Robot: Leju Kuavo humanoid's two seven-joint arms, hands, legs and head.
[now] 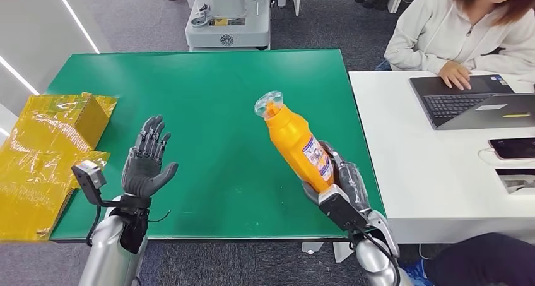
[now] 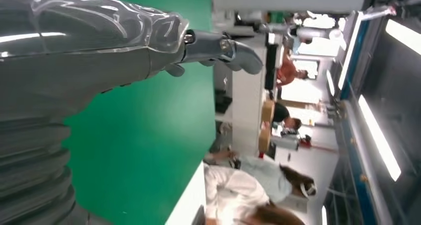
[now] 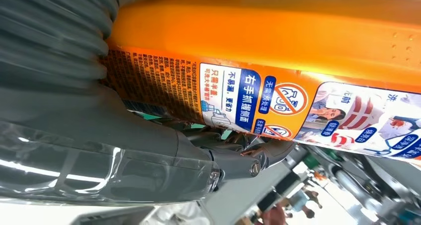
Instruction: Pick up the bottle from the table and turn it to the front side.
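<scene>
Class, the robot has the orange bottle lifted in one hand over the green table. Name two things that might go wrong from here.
1. The right hand grips the bottle only at its lower end while it tilts, so it may slip or swing as it turns.
2. The bottle is near the table edge beside the laptop; if dropped, it may fall off the table or onto the desk.

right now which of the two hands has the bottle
The right hand: its fingers wrap the lower body of the orange bottle, held tilted above the green table. The left hand holds nothing, fingers spread.
</scene>
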